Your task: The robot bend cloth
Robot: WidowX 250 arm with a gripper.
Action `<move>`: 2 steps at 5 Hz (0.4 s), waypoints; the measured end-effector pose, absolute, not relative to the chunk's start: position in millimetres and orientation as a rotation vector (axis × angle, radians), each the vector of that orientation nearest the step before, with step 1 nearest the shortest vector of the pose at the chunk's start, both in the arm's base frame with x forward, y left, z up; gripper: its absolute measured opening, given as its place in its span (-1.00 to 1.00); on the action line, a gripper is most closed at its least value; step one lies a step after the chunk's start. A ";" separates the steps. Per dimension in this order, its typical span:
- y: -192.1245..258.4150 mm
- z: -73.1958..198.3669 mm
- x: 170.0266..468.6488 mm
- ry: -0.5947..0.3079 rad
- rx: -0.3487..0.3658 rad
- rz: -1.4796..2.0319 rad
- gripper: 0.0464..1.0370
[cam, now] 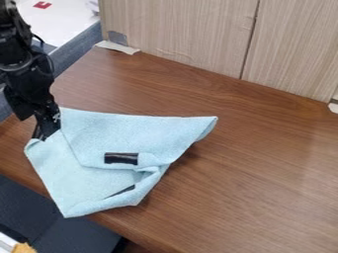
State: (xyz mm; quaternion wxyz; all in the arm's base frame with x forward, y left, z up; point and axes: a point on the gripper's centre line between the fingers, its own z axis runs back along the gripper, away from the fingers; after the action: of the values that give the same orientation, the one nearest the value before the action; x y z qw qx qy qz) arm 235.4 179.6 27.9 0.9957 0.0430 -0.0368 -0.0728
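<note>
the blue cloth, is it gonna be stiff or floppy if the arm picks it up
Most likely floppy: the blue cloth lies in loose, overlapping folds with a soft curl at its right corner. It looks thin, so probably light too. The black patch on the upper fold might make that spot slightly stiffer.
</note>
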 end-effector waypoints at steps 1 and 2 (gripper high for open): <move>183.6 14.3 234.9 -0.036 0.071 -0.128 0.93; 182.4 1.8 233.6 -0.005 0.068 -0.117 0.93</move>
State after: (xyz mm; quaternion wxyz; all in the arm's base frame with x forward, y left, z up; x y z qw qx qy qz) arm 233.6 182.4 1.8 0.9977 0.0340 -0.0025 -0.0583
